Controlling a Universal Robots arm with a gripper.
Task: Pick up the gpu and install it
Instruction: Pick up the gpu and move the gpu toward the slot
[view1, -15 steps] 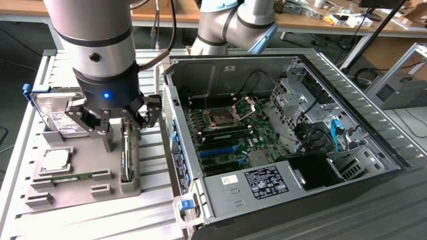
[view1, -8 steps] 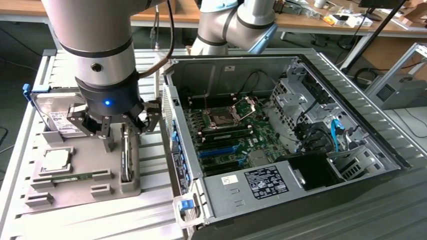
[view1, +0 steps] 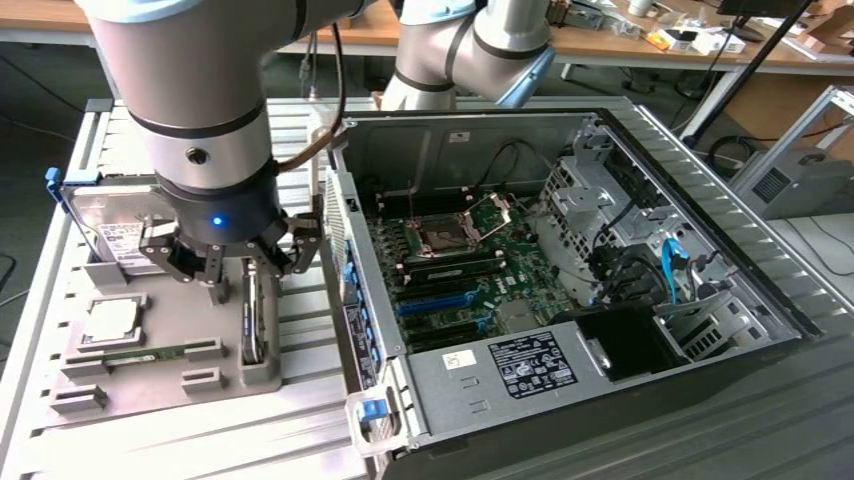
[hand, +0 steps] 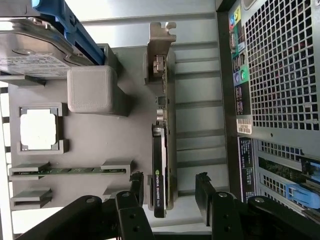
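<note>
Gripper (hand: 170, 182): we see it spread wide over the gpu (hand: 159, 165).
Long axis: gpu on edge in its holder (hand: 90, 145), running lengthwise between the fingers (hand: 136, 187).

The gpu (hand: 159, 175) shows a glossy black shroud and a bare silver metal bracket. Its holder (hand: 90, 150) looks like matt grey plastic. The computer case (hand: 285, 65) is dull perforated sheet metal.

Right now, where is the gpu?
The gpu stands on edge in the grey holder at the exterior view's left, under the open gripper, beside the computer case.
</note>
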